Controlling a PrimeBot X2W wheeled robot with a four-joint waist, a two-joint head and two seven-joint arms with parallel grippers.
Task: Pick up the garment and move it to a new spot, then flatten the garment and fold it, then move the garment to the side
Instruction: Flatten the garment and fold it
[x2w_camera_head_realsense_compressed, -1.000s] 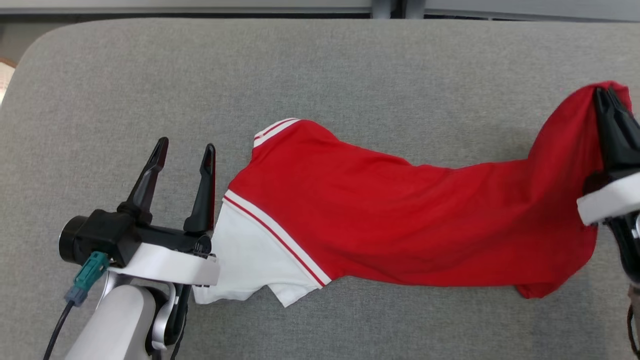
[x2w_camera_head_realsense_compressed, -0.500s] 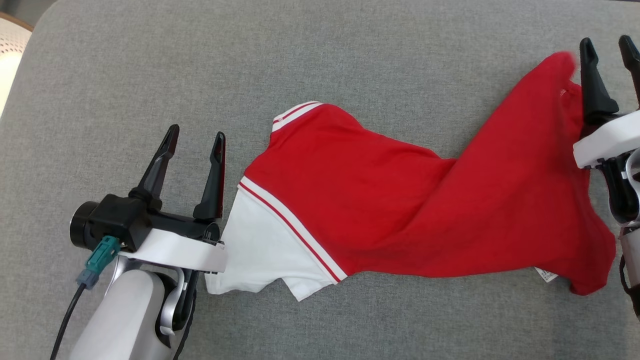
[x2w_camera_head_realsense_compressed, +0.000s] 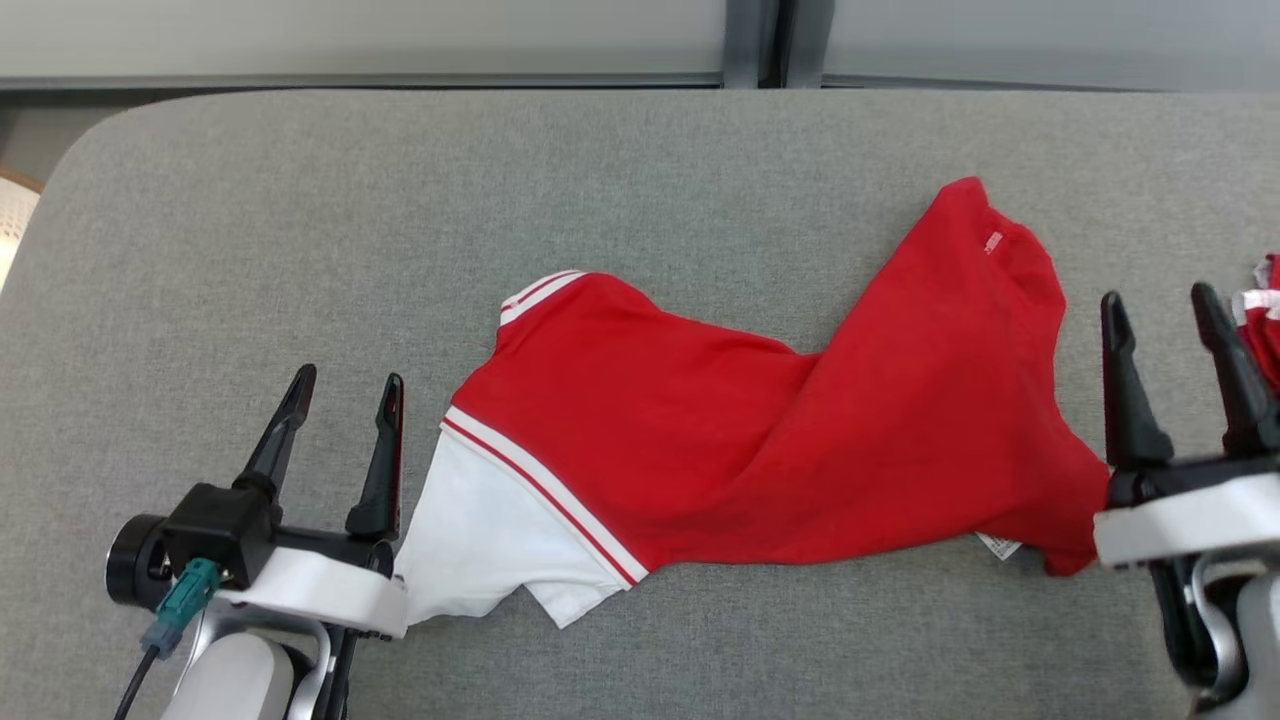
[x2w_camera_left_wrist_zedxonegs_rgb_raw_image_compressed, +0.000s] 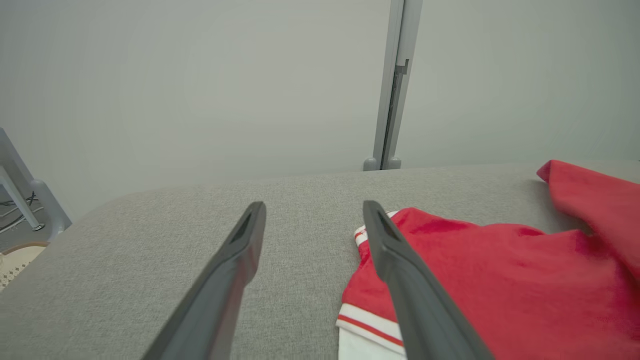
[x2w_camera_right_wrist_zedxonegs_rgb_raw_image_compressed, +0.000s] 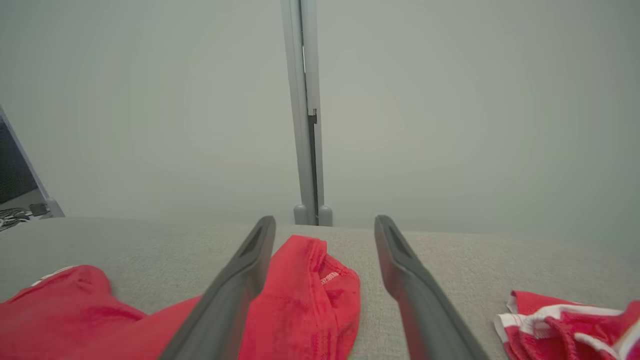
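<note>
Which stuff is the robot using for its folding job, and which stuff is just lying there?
For the job:
red and white shirt, lying crumpled on the grey table
left gripper, open beside it
right gripper, open beside it

Just lying about:
small red and white cloth bundle at the table's right edge
grey post behind the table

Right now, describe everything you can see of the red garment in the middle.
The garment is soft red fabric with a white section edged in red-and-white stripes and a white label at its near edge. It lies wrinkled and twisted, unfolded, on the grey surface, between the open left gripper and open right gripper, held by neither.
</note>
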